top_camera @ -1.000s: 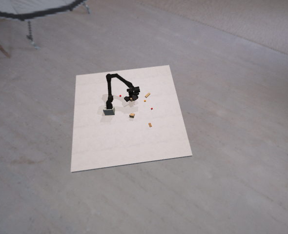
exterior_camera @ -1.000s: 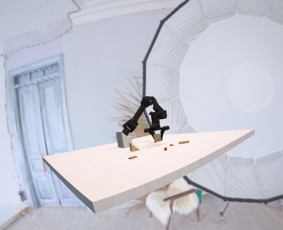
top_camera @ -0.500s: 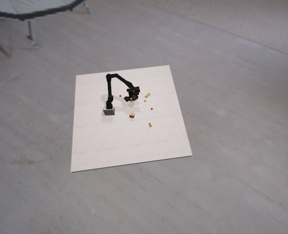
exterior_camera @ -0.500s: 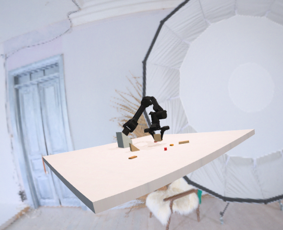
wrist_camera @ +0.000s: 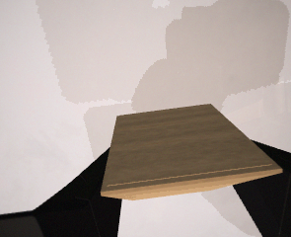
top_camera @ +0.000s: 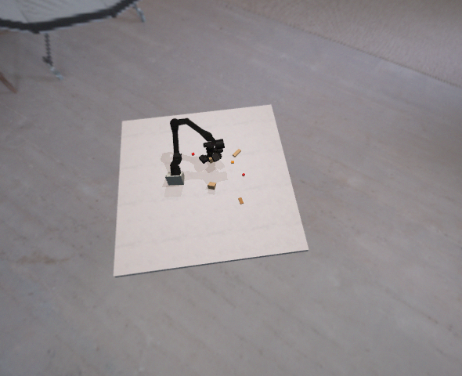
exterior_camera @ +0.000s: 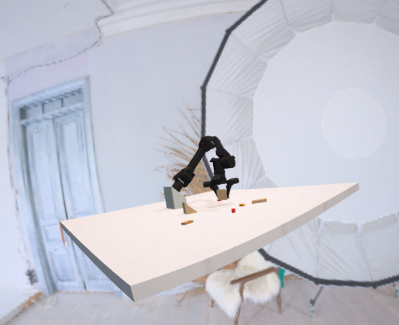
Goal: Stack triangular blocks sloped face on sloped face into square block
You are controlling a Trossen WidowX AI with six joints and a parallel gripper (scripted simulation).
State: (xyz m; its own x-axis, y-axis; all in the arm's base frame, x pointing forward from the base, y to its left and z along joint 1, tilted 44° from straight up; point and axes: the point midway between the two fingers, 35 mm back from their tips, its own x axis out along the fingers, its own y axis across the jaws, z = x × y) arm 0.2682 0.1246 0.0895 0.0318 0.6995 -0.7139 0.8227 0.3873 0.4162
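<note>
My gripper (exterior_camera: 222, 194) (wrist_camera: 168, 144) is shut on a wooden triangular block (exterior_camera: 222, 194) (wrist_camera: 184, 148) (top_camera: 211, 160), gripped by its two ends and held above the table. In the wrist view one broad brown face of it shows, with a thin lighter edge along the bottom. The other triangular block (top_camera: 211, 186) (exterior_camera: 188, 208) stands on the table, apart from the gripper, near the arm's base. In the exterior view its upright side is at the left and its slope falls to the right. It does not show in the wrist view.
On the white table (top_camera: 162, 234) (exterior_camera: 140, 244) lie a long wooden bar (top_camera: 236, 153) (exterior_camera: 259, 200), a small orange piece (top_camera: 232, 162) (exterior_camera: 241, 204), a red cube (top_camera: 243, 175) (exterior_camera: 233, 210), another red piece (top_camera: 193, 153) (exterior_camera: 219, 200) and a flat orange-brown piece (top_camera: 240, 200) (exterior_camera: 186, 222). The grey base block (top_camera: 175, 178) (exterior_camera: 173, 198) carries the arm.
</note>
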